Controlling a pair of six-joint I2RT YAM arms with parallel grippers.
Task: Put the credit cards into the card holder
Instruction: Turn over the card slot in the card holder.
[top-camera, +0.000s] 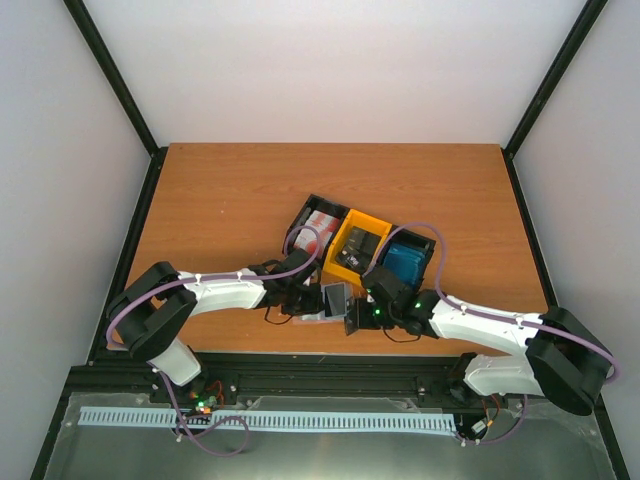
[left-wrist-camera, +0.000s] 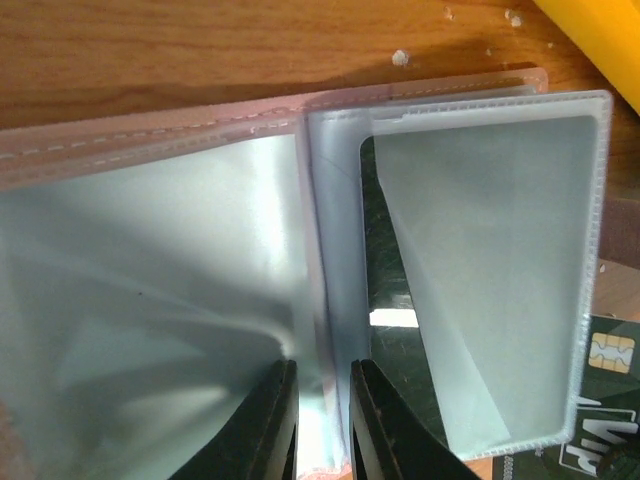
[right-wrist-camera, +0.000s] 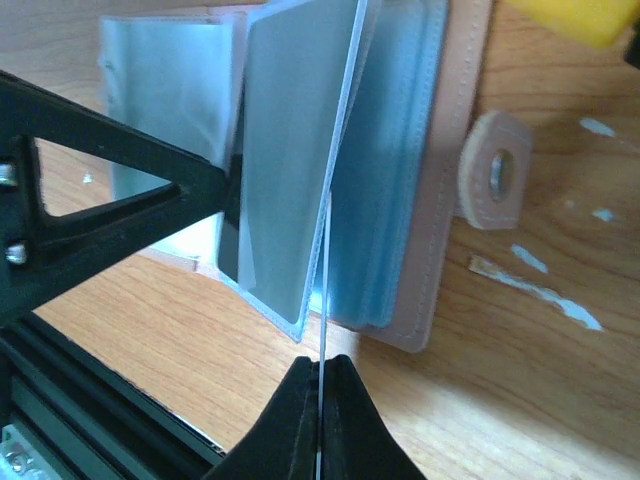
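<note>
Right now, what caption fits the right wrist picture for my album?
Right pincer pinching a black card by the open card holder on the wooden table.

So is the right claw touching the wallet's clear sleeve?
Not touching. The right wrist view shows the right gripper pinching a card beside a clear sleeve of the card holder.

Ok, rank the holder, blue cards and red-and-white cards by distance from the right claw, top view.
1. Holder, just beside the right claw, front centre.
2. Blue cards, on the right, just behind the claw.
3. Red-and-white cards, on the left, farthest.
</note>
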